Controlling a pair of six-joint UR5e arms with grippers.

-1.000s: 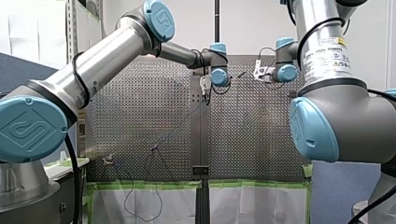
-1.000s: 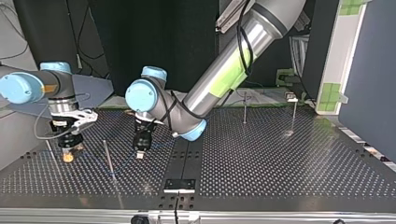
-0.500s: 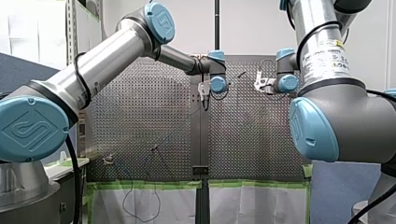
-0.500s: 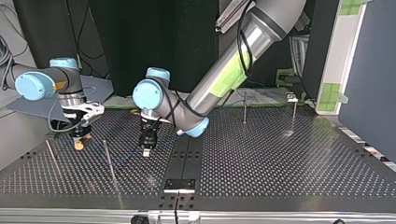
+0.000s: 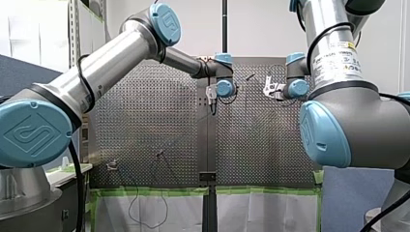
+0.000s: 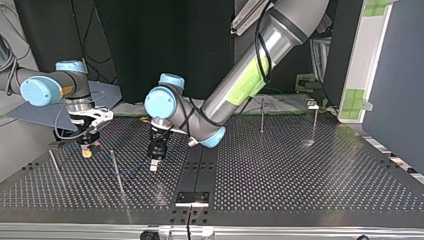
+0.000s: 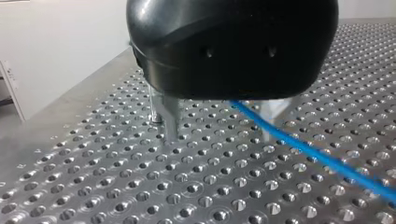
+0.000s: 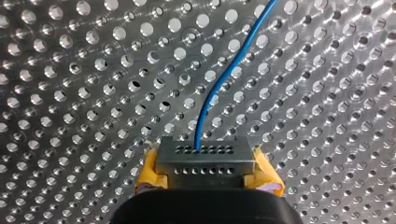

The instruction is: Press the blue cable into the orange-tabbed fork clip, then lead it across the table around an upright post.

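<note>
Right claw (image 8: 205,156): yellow pads clamped on dark block at end of blue cable (image 8: 208,100), which runs out ahead over bench (image 8: 70,70); firm hold, likely for leading. Left claw (image 7: 222,135): fingers apart, cable passing loose between, probably as guide. Upright post (image 6: 116,170) between both claws. Fork clip not made out.

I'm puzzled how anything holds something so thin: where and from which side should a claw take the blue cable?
Probably a straight free stretch, from above, claw straddling it. The cable is thin and runs close over the table, leaving no room to come from the side. My right claw holds the dark block at the cable's end: the cable leaves ahead from between its yellow pads.
</note>
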